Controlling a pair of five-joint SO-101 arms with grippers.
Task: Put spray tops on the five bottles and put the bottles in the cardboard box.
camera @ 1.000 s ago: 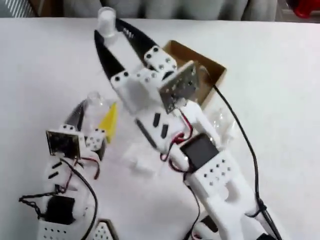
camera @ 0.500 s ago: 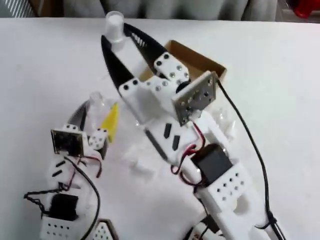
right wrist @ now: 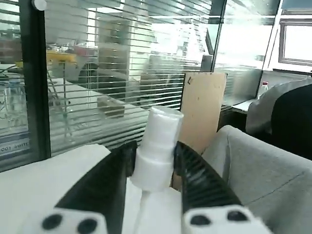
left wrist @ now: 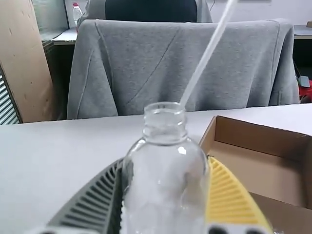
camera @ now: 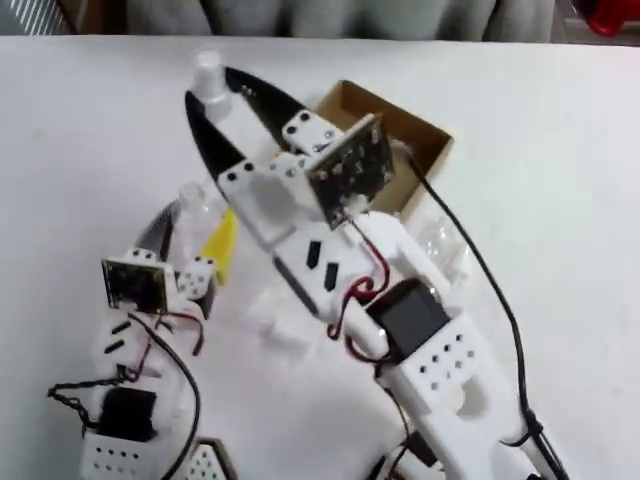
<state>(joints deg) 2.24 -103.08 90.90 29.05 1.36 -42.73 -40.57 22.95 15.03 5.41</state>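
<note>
I hold one bottle [left wrist: 165,161] and one spray top [right wrist: 156,156].
My left gripper [camera: 195,215] is closed around the bottle; my right gripper [camera: 212,88] pinches the spray top between its black fingers.

Two white arms. Right arm [camera: 430,350]: black fingers [camera: 205,135], black servo [camera: 405,312], red-and-black cables [camera: 352,300]. Left arm [camera: 130,370]: yellow finger [camera: 220,245], grey finger [camera: 152,228]. Dotted housings, probably screw holes.

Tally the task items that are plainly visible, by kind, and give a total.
bottle: 1
spray top: 1
cardboard box: 1
Total: 3
The clear shapes beside the box in the high view are too indistinct to count.
</note>
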